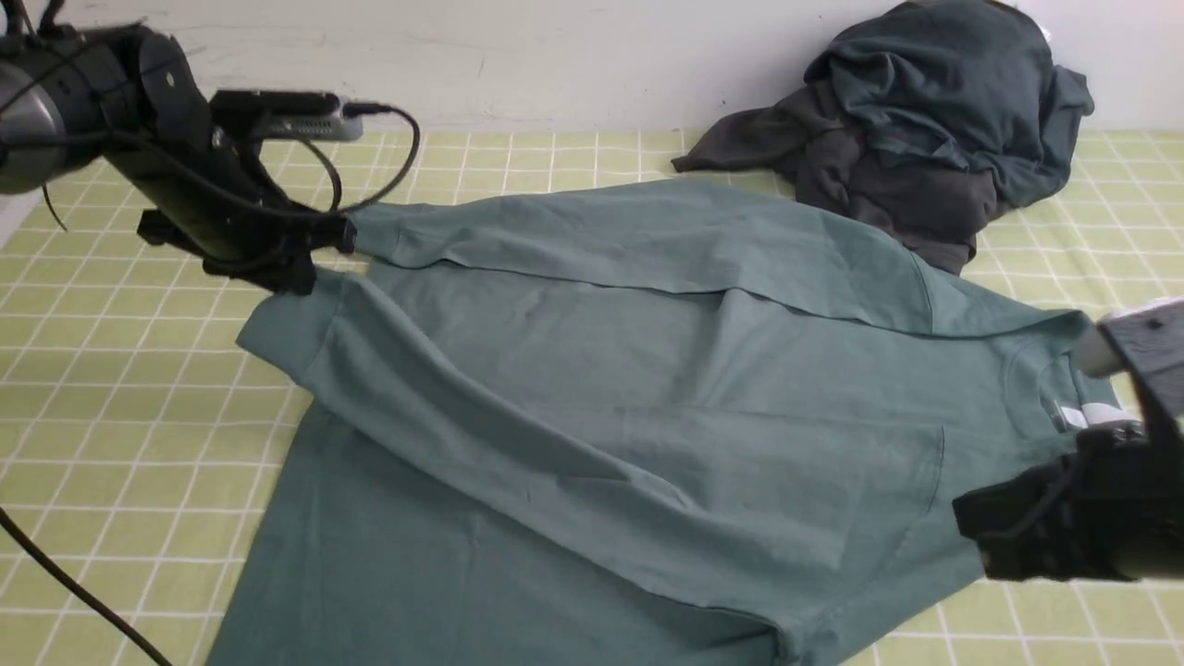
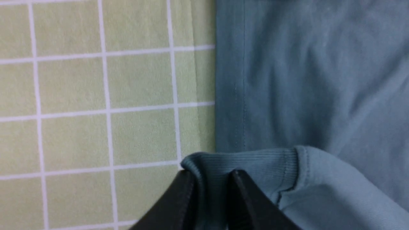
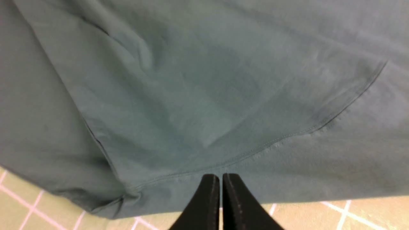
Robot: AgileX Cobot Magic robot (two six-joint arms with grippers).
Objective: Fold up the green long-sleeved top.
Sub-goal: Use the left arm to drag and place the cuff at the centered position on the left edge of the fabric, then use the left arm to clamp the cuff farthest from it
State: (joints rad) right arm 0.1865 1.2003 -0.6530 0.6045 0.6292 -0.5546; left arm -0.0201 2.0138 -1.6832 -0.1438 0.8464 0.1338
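The green long-sleeved top lies spread on the checked yellow-green cloth, with both sleeves folded across its body. Its collar and white neck label are at the right. My left gripper is at the far left, at the end of the near sleeve. In the left wrist view the ribbed cuff sits between the parted fingers of that gripper. My right gripper hovers low at the top's near right edge. In the right wrist view that gripper is shut and holds nothing, its tips over a shoulder seam.
A heap of dark grey and slate garments lies at the back right against the white wall. A black cable crosses the cloth at the near left. The left arm's cable loop hangs over the back left.
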